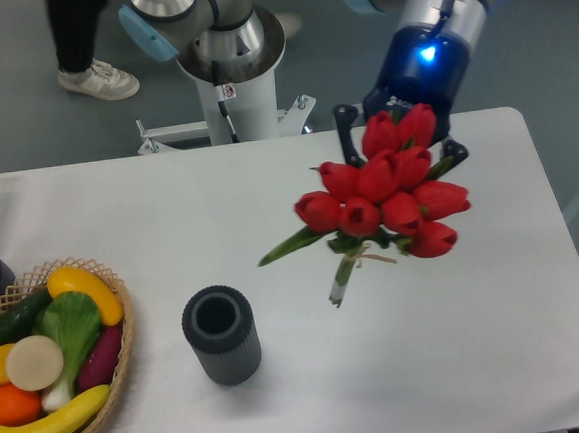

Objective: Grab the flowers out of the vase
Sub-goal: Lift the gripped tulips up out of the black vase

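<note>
flowers (387,201) | held aloft, outside vase (221,334) | basket (119,352): toy produce

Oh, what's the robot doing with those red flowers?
The robot arm is holding a bunch of red flowers in its claw, up in the air over the right part of the white table. The dark grey vase stands empty and upright near the front, well to the left of the bunch, so the flowers are already out of it. A wicker basket of toy fruit and vegetables sits at the left edge, untouched.
</note>
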Robot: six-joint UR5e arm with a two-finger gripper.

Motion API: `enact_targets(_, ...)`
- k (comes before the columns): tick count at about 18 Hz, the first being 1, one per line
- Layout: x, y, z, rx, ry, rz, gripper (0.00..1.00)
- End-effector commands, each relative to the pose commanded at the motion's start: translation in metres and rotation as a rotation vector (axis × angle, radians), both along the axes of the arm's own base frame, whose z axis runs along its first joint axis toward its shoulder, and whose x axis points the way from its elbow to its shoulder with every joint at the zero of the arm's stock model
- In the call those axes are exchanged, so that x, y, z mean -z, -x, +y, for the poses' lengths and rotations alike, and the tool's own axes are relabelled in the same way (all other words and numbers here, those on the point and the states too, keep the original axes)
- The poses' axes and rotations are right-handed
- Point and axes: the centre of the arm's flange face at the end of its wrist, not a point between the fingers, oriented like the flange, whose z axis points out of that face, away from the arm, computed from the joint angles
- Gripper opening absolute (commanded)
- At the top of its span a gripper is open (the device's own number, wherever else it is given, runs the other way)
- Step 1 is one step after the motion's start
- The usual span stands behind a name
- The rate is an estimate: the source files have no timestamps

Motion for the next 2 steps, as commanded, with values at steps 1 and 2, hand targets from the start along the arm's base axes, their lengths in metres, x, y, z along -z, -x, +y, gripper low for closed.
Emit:
enact_targets(1, 0.0022, -0.0003, -0.0001, 0.001, 0.001, -0.003, 0.22)
enact_targets(2, 0.0021, -0.0009, -0.0003, 0.001, 0.001, -0.003, 0.22)
